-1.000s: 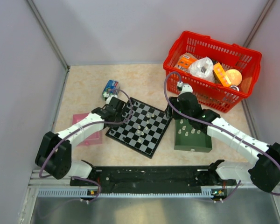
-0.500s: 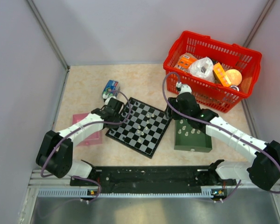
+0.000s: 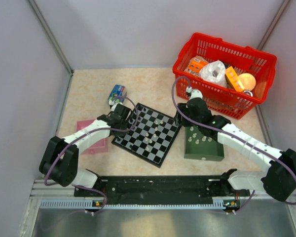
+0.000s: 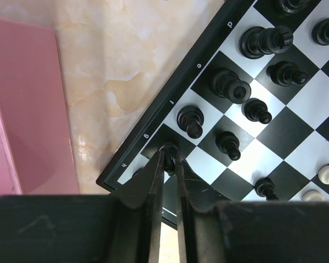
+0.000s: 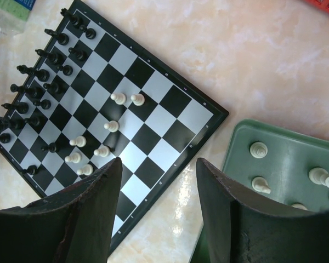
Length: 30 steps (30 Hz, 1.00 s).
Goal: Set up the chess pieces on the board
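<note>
Left hand (image 4: 169,154) has barely shifted in the last second, pinched on a dark piece (image 4: 168,148) at the board (image 4: 288,131) edge, lower-middle of frame, so it's probably seating it; right hand (image 5: 159,164) hangs open.

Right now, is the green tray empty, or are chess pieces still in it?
Not empty. Several pale pieces stand in the green tray, as the right wrist view shows.

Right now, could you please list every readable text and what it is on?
"d": the board border, seen upside down.
"e": same border.
"f": same border.
"g": same border.
"h": same border.
Too small: print on packets in the red basket.
Too blurred: print on the blue-green box.
</note>
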Tool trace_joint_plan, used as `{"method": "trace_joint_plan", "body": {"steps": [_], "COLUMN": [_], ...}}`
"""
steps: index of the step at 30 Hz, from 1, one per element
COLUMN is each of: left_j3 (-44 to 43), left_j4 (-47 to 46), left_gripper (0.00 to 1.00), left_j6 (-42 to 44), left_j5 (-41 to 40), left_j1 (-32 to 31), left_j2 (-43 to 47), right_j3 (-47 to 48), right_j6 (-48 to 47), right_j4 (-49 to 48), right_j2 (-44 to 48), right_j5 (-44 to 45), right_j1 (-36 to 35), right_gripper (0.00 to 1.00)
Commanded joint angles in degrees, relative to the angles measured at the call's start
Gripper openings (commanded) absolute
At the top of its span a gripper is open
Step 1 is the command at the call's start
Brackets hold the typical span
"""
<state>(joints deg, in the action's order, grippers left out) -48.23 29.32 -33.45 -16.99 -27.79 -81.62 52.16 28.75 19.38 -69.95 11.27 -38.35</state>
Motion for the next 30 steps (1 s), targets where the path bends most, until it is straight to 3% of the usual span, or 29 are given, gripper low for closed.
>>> {"method": "trace_joint_plan", "body": {"steps": [1, 9, 10, 13, 22, 30], "left_j3": [0.3, -0.6, -0.6, -0.5, -0.2, 1.4], "left_j4": [-1.4, -0.5, -0.8, -2.0, -5.8, -7.4], "left_gripper": [0.22, 0.5, 0.57, 0.66, 0.67, 0.59], "left_j6": [-0.3, -0.6, -0.5, -0.7, 0.1, -1.8], "left_j5": [-0.9, -1.7, -1.6, -0.1, 8.0, 10.4], "left_j1": [0.3, 0.3, 0.3, 0.3, -1.5, -6.3], "left_j2": [-0.3, 1.2, 2.0, 6.0, 14.2, 9.8], "right_j3": [1.3, 1.4, 1.5, 1.3, 1.4, 1.6], "right_j6": [0.3, 0.2, 0.3, 0.3, 0.6, 0.7], "right_j4": [-1.1, -1.1, -1.2, -1.2, -1.6, -1.6], "right_j2": [0.9, 0.8, 0.9, 0.8, -0.2, -0.4], "right_j5": [0.1, -0.3, -0.2, -0.4, -1.1, -1.2], "right_j1": [0.3, 0.3, 0.3, 0.3, 0.3, 0.2], "right_gripper": [0.57, 0.57, 0.57, 0.57, 0.57, 0.57]}}
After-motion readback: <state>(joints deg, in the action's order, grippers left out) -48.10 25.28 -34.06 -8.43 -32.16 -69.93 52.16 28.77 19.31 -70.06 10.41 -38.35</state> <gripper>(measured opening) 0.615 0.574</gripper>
